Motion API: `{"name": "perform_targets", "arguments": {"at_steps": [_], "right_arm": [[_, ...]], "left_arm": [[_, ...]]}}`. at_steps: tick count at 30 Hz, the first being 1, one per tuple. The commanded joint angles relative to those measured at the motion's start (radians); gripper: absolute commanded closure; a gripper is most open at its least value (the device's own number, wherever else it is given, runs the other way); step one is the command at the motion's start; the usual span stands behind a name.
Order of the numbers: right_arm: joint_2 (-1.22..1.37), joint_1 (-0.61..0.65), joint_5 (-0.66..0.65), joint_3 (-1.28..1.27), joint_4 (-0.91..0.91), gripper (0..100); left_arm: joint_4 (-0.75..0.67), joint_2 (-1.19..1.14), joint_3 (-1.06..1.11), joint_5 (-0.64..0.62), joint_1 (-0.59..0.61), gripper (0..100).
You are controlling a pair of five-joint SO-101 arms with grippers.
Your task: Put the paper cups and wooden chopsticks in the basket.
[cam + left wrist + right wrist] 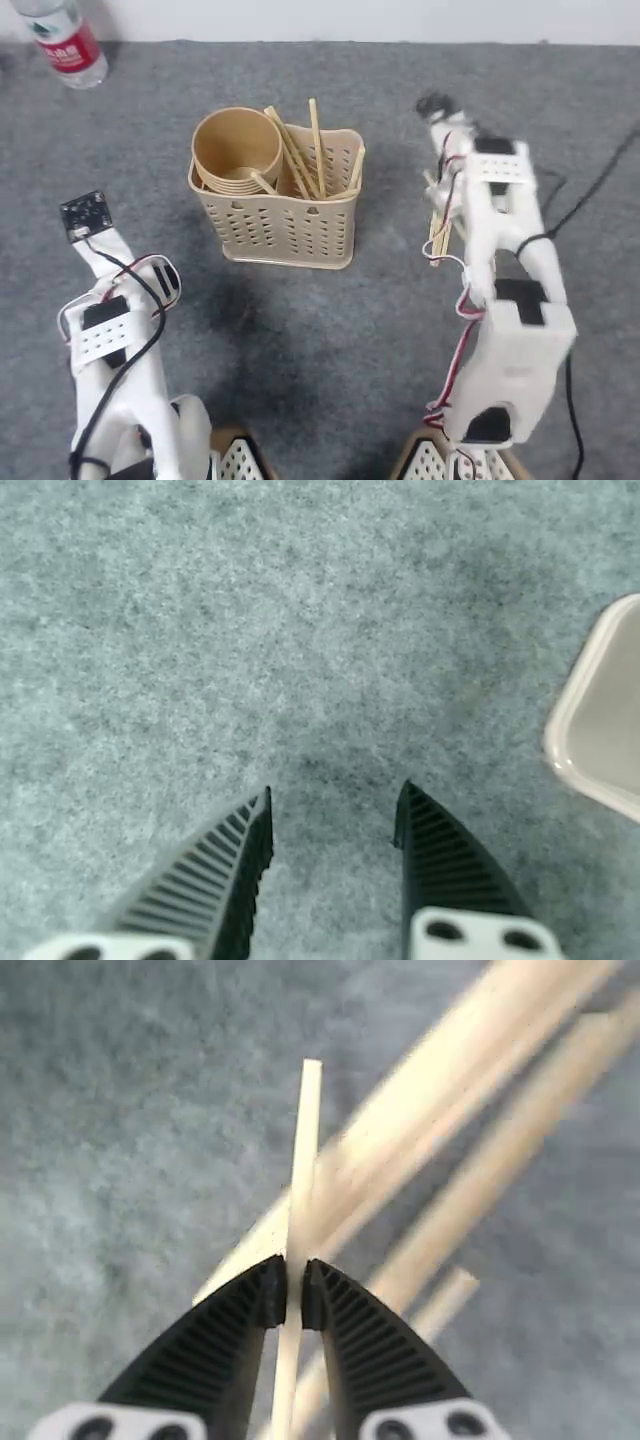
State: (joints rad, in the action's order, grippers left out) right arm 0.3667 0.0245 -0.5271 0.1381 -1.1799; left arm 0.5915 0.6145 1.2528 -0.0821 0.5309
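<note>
A beige perforated basket (285, 225) stands mid-table; stacked paper cups (238, 150) and several wooden chopsticks (316, 148) rest inside it. More chopsticks (438, 225) lie on the carpet to its right, partly hidden under the right arm. My right gripper (293, 1295) is shut on one wooden chopstick (303, 1150), held just above the loose chopsticks (470, 1150) on the floor. My left gripper (333, 825) is open above bare carpet, with the basket's rim (595, 720) off to one side; in the high view that arm (105, 300) sits at the lower left.
A plastic water bottle (65, 40) lies at the far left corner. Grey carpet covers the table. Black cables (590, 190) trail along the right side. Both arm bases stand at the near edge.
</note>
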Motion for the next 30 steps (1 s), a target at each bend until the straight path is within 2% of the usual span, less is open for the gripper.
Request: {"name": "perform_targets", "arguments": {"at_steps": [1, 5, 10, 16, 20, 25, 28, 30], "right_arm": [[-0.182, -0.004, -0.005, 0.091, -0.099, 99.2], [-0.317, 0.042, 0.014, 0.092, -0.203, 99.2], [-0.576, 0.163, 0.169, 0.087, -0.344, 99.2], [-0.848, 0.294, 0.181, -0.023, -0.338, 99.2], [-0.992, 0.383, 0.196, -0.275, -0.209, 99.2], [-1.239, 0.490, 0.298, -0.468, 0.116, 99.2], [-1.336, 0.516, 0.229, -0.551, 0.378, 99.2], [-1.333, 0.516, 0.166, -0.572, 0.470, 99.2]], "left_arm": [[-0.023, 0.006, -0.007, -0.006, -0.008, 81], [-0.023, 0.006, -0.007, -0.006, -0.008, 81], [-0.020, 0.006, -0.007, -0.006, -0.008, 81], [-0.018, 0.006, -0.007, -0.006, -0.008, 81], [-0.018, 0.006, -0.007, -0.006, -0.008, 81], [-0.018, 0.006, -0.007, -0.006, -0.008, 81], [-0.018, 0.006, -0.007, -0.006, -0.008, 81], [-0.020, 0.006, -0.007, -0.006, -0.008, 81]]}}
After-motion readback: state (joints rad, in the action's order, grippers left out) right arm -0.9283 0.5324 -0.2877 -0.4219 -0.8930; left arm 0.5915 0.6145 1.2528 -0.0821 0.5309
